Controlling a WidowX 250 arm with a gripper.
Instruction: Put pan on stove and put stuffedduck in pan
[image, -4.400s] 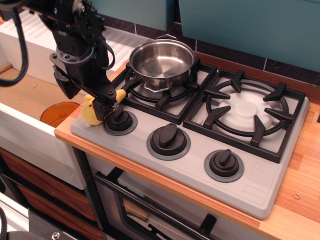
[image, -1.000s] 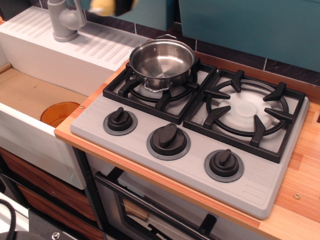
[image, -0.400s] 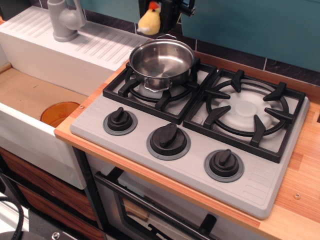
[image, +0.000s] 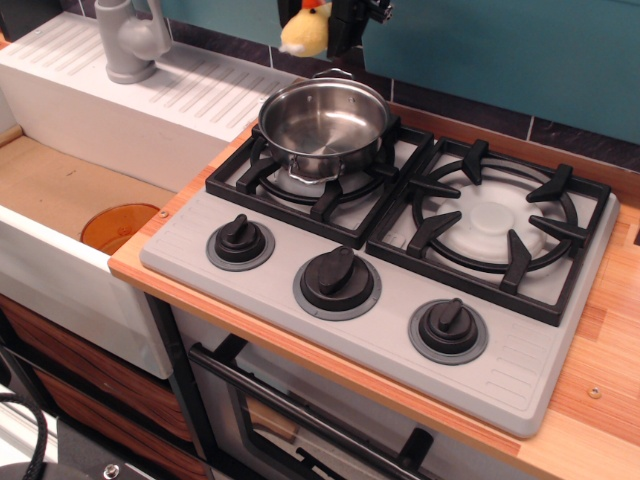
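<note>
Hanging at the top edge, the black gripper (image: 322, 20) is closed on the small yellow plush stuffedduck (image: 306, 32), above the shiny round steel pan (image: 323, 125); the pan sits on the light grey stove (image: 390, 320), left burner.

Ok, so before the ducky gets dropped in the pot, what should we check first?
1. Pan sits on the stove burner: ok.
2. Pan is empty inside: ok.
3. Duck is held up by the tool: ok.
4. Duck is right above the pan's middle: not ok, it looks closer to the back rim.
5. Tool grips the duck firmly: cannot tell, the tool is mostly cut off at the top edge.
</note>
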